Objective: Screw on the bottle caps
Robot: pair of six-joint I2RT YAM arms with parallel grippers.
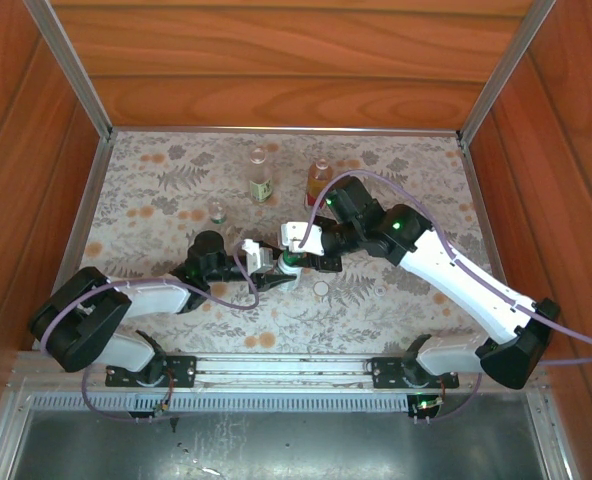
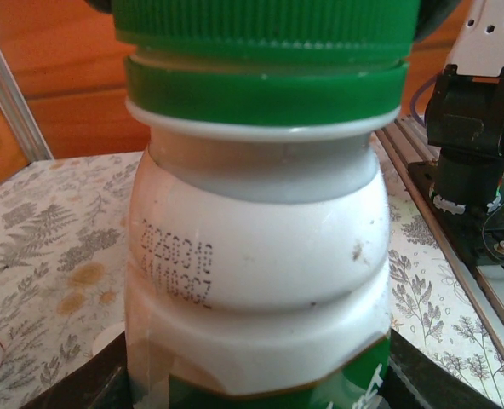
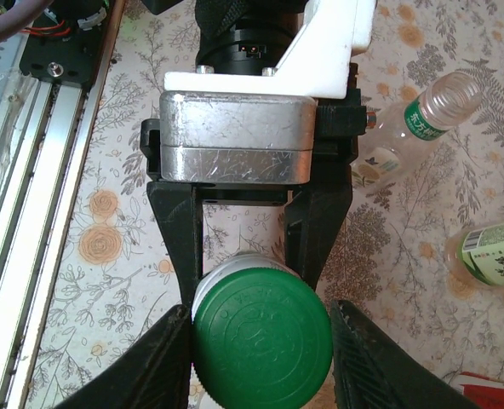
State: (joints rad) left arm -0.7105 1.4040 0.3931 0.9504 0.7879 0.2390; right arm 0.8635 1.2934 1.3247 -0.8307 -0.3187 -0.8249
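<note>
— At the middle of the table, seen from above: the white bottle upright, clamped by the left gripper.
— On top of it, the green cap, with the right gripper reaching in from the right and closed around it.
— And elsewhere on the table?
— Just beside the bottle, on the near side, a white cap lying loose. Further back, a tiny clear bottle, a clear bottle with a green label and an amber bottle, all standing, apart from the held bottle.
— Over to the left wrist, then.
— Close against the lens, the white bottle's shoulder, printed with a date code. Above it, a green ring and the ribbed green cap. At the two lower corners, dark fingers pressed to the body: clenched on the bottle.
— Behind it?
— To the right, a black arm base on the metal rail.
— Lastly the right wrist, looking straight down.
— At the bottom middle, the green cap face up, between the right gripper's two black fingers. Seemingly touching the rim on both sides, though cut off by the frame edge: grasping the cap. Beneath, the left gripper's fingers astride the bottle's body. Off to the right, the tiny clear bottle and the clear bottle with a green label, standing on the table.
</note>
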